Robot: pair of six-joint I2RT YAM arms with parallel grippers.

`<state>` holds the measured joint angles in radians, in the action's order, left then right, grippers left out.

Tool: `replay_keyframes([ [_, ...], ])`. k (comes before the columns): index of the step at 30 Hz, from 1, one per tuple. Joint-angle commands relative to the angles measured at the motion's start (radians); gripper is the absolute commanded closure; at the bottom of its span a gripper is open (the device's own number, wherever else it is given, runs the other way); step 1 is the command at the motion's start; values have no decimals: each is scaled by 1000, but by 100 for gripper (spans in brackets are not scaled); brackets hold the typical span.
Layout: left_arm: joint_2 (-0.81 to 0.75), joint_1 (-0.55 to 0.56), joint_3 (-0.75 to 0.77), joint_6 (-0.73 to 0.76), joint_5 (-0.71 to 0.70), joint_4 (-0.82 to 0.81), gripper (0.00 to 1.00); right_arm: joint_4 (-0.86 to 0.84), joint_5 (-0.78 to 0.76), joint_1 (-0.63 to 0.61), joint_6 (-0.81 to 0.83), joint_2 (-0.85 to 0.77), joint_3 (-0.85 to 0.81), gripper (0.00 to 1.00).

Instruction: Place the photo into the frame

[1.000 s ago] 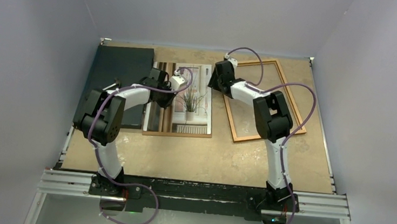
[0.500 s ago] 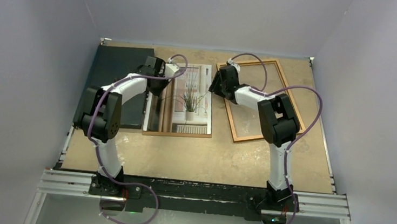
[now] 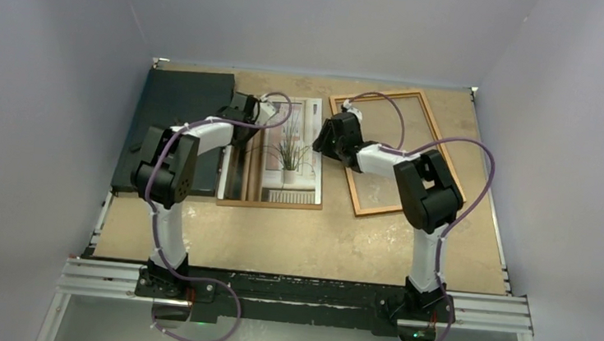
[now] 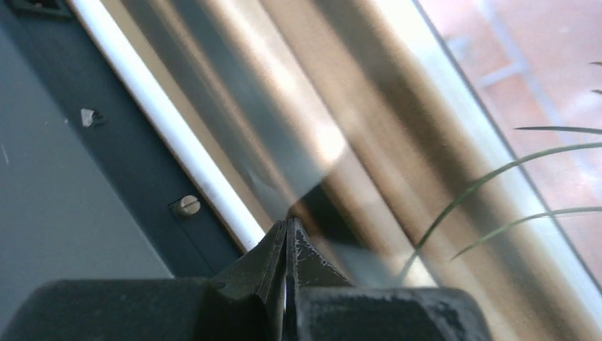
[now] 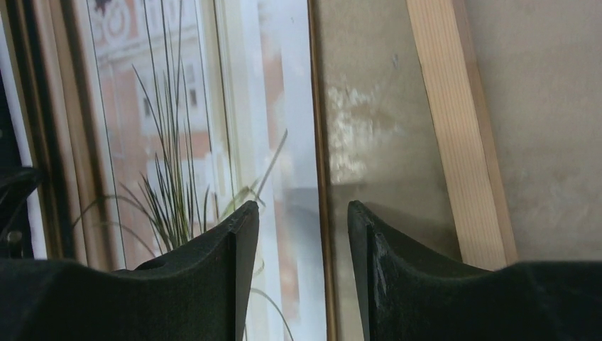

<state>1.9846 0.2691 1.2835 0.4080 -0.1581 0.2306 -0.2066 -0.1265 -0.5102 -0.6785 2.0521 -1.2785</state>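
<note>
The photo (image 3: 287,157) of a spiky plant at a window lies flat in the middle of the table, on a brown board (image 3: 267,204). The frame (image 3: 430,112), a narrow orange-brown wooden border, lies just right of it. My left gripper (image 3: 262,116) is shut, and its tips (image 4: 289,224) are down on the curtain part of the photo (image 4: 397,106), near its white left margin. My right gripper (image 3: 324,139) is open and low over the right edge of the photo (image 5: 177,106), one finger over the print, the other over the bare strip beside the frame (image 5: 454,142).
A dark grey-black mat (image 3: 175,118) lies at the far left against the photo's left side, with a small screw (image 4: 187,205) in it. The brown board's thin edge (image 5: 319,142) runs between my right fingers. Grey walls close in the table on three sides.
My left gripper has moved up and left over the photo towards its left margin. My right gripper has come towards the near side of the table along the photo's right edge.
</note>
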Motion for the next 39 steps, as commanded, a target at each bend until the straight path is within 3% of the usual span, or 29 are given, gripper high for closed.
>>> replay_keyframes([
  [1,35,53,-76,-3,138,62,100,32,77,-1,-65,-64,117,47],
  [7,23,89,-156,-6,248,86,100,-65,135,-1,-109,-129,251,47],
  [18,34,90,-195,2,268,77,100,-131,221,-28,-167,-175,317,48],
  [39,42,93,-203,16,275,73,100,50,17,-144,-53,-193,198,49],
])
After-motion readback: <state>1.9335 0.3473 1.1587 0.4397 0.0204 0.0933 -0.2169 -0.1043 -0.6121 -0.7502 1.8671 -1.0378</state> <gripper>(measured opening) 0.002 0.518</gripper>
